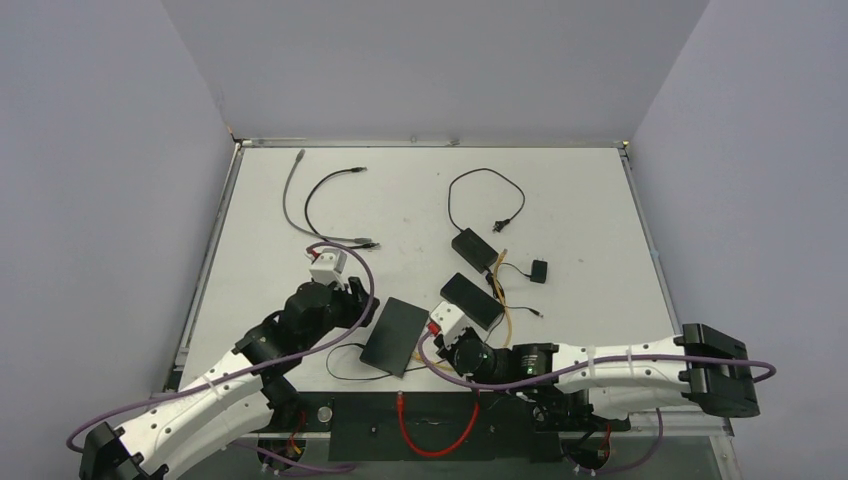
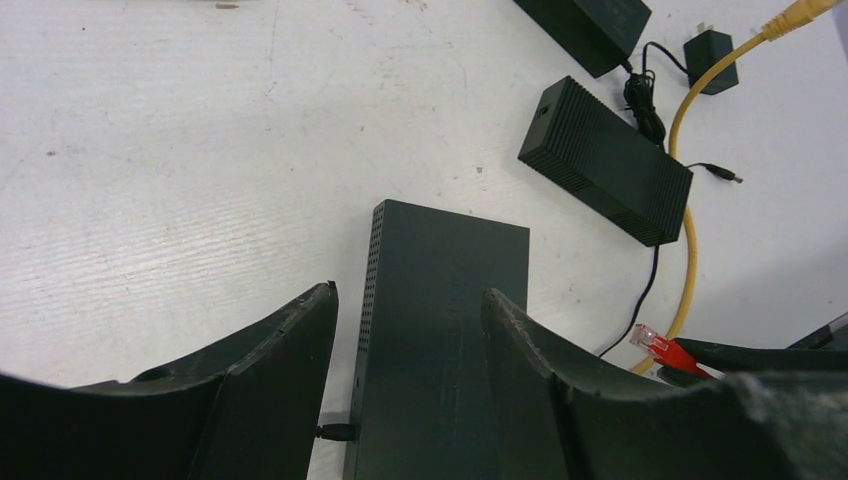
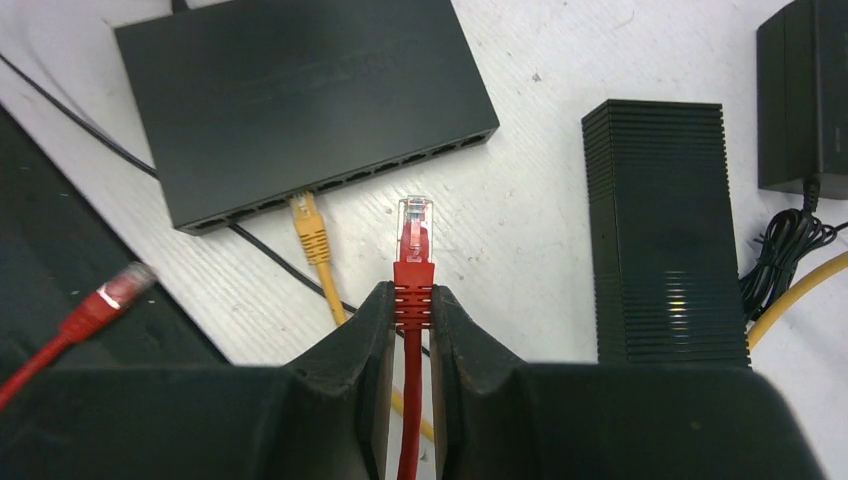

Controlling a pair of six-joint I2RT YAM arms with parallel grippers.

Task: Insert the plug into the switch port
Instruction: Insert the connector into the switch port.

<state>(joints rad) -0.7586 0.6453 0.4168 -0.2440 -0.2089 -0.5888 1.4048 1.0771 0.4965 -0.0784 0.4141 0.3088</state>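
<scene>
My right jaws pinch the plug point(image 3: 415, 235) mid-frame, aimed at the switch point(image 3: 300, 90) ports, not yet inserted. My left jaws stand apart beside the switch.

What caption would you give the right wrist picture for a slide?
Right gripper holds a red plug aimed at the switch ports, next to a yellow plug sitting in one port.

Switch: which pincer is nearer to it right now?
Right. The left pincer is in the air beside the switch, with open fingers. The right pincer holds the red plug a short gap off the port row.
</scene>
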